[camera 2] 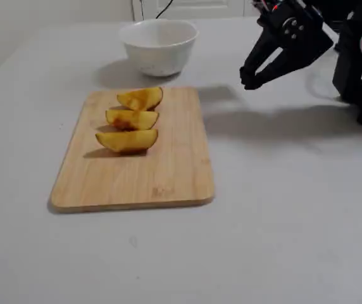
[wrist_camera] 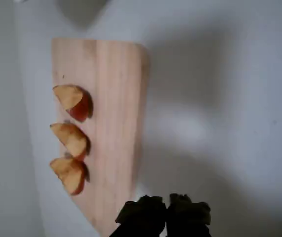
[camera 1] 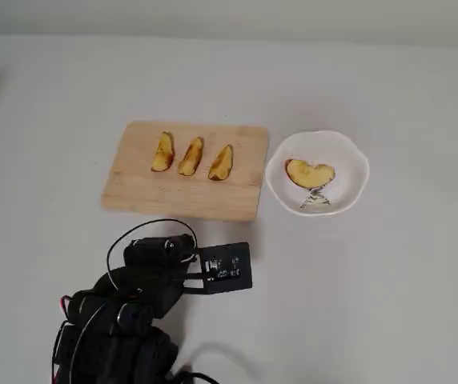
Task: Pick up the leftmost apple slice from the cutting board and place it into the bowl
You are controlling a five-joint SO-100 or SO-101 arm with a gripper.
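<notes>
The broad, heart-shaped apple slice lies inside the white bowl, over the grey mark at its bottom. In the fixed view the bowl hides it. The pale wooden cutting board lies just left of the bowl in the overhead view and carries three narrow wedges in a row. My gripper is shut with nothing in it, its black fingertips touching. It hangs above the bare table beside the board's long edge, and in the fixed view the gripper is right of the bowl, clear of it.
The arm's black body and cables fill the lower left of the overhead view, with the wrist camera board in front of the cutting board's near edge. White tabletop surrounds board and bowl. A door or cabinet base stands behind the table.
</notes>
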